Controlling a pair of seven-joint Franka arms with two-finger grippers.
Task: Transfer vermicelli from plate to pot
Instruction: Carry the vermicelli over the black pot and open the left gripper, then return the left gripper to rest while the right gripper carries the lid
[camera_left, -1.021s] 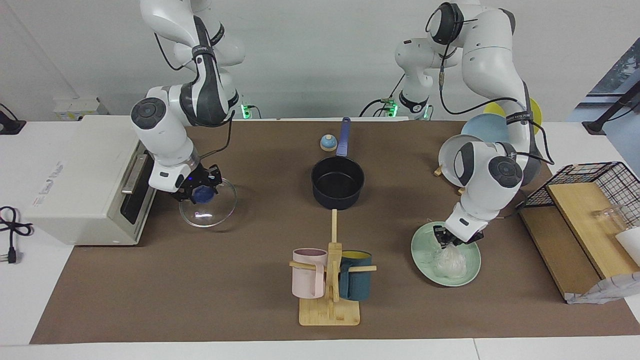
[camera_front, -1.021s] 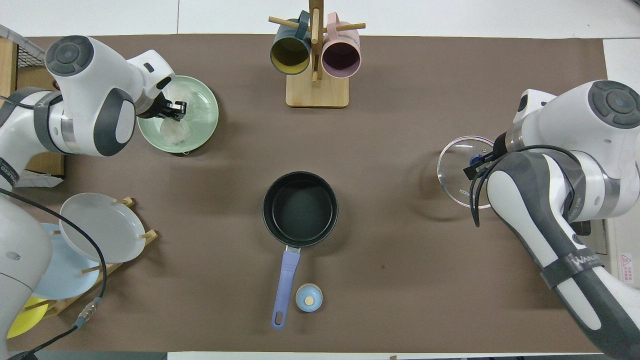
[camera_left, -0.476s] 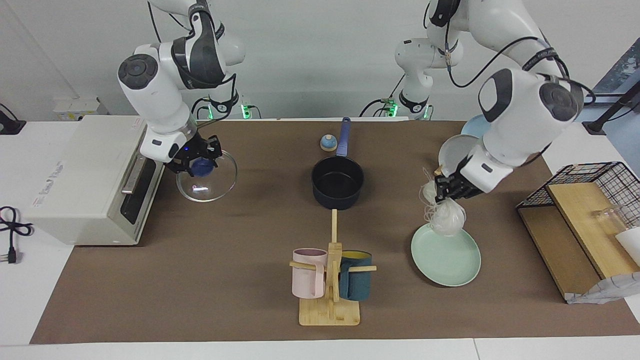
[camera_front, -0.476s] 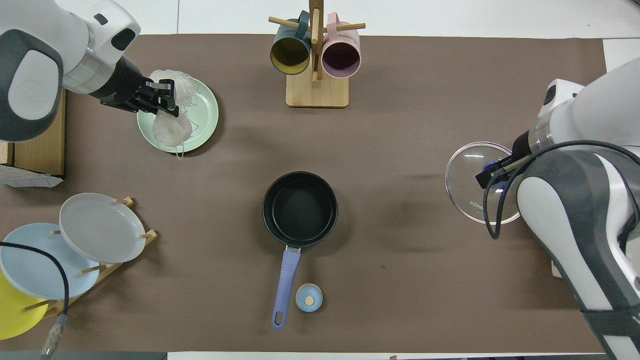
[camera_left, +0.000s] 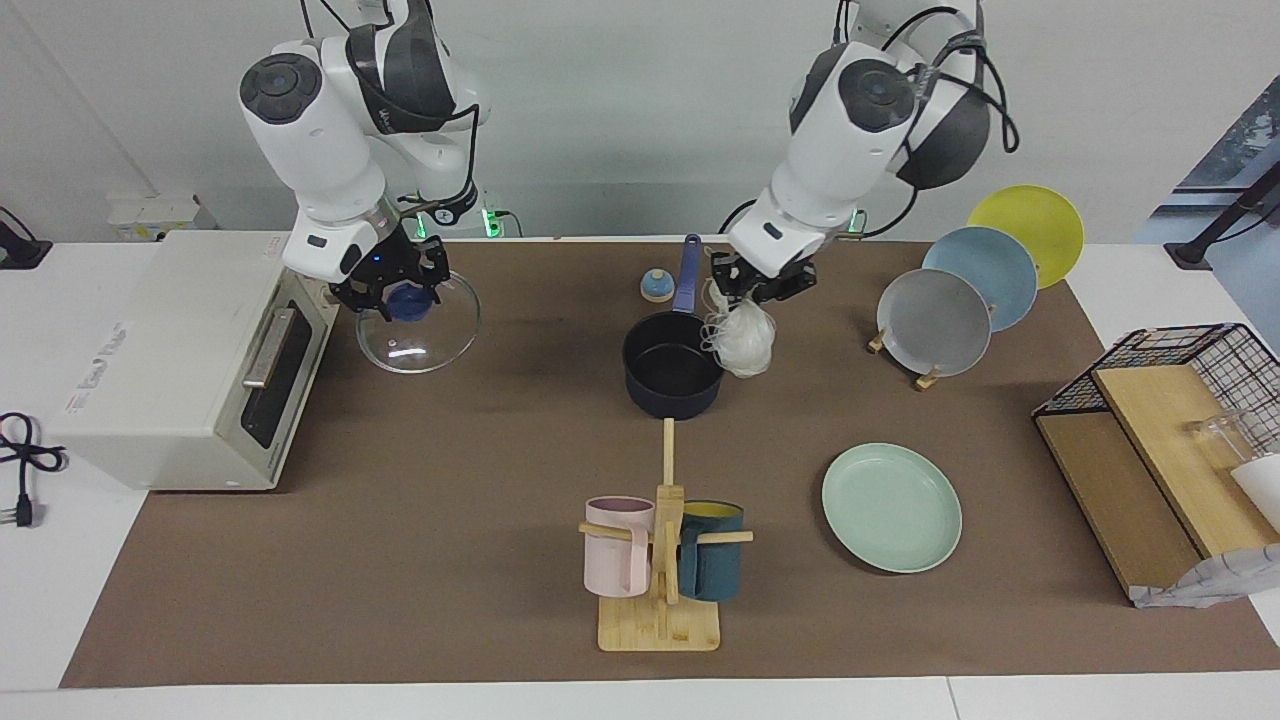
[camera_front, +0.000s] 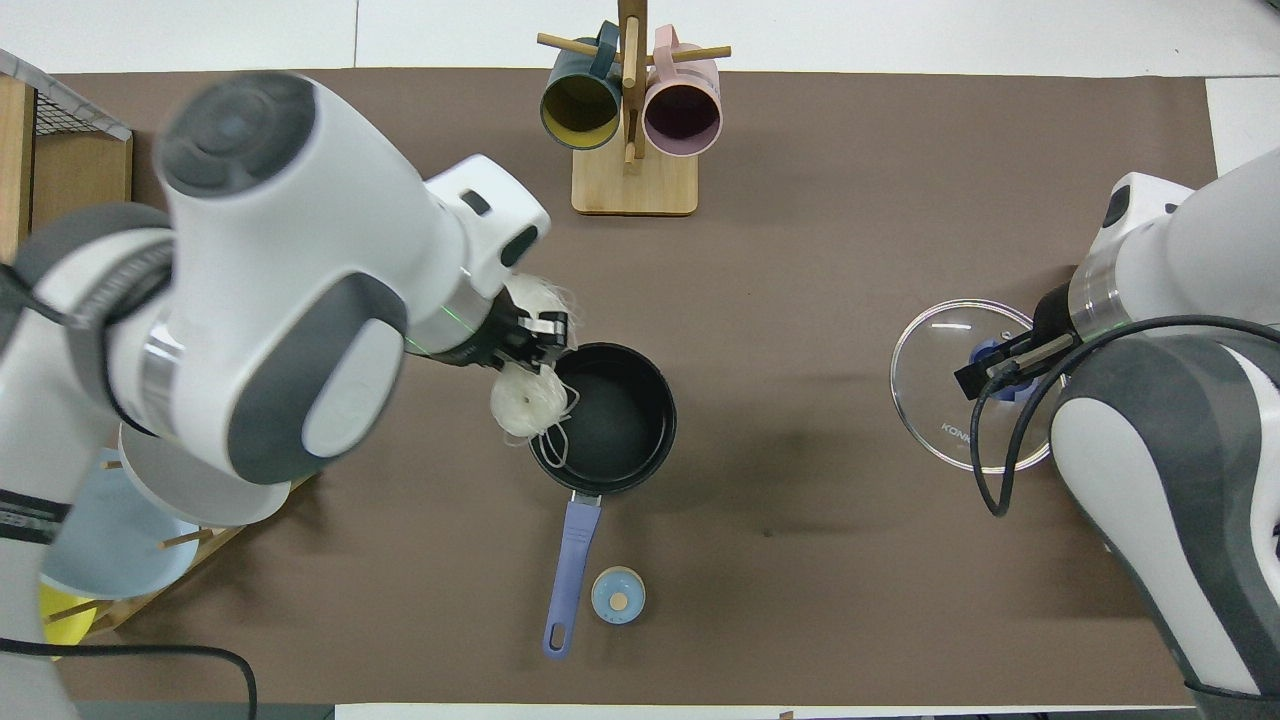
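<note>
My left gripper (camera_left: 757, 288) is shut on the vermicelli (camera_left: 745, 340), a white tangle hanging below it. The tangle hangs in the air over the rim of the dark pot (camera_left: 672, 375) at the side toward the left arm's end. In the overhead view the gripper (camera_front: 545, 335) and the vermicelli (camera_front: 525, 400) overlap the pot's (camera_front: 612, 420) edge. The mint-green plate (camera_left: 890, 508) lies bare on the mat; the left arm hides it in the overhead view. My right gripper (camera_left: 400, 295) is shut on the blue knob of a glass lid (camera_left: 422, 338), held up beside the oven.
A mug rack (camera_left: 660, 565) with a pink and a teal mug stands farther from the robots than the pot. A rack with grey, blue and yellow plates (camera_left: 940, 320), a wire basket (camera_left: 1190, 365), a white oven (camera_left: 160, 350) and a small blue bell (camera_left: 657, 287) are around.
My left gripper lifted the vermicelli off the plate and carried it across to the pot's rim. My right gripper raised the glass lid higher.
</note>
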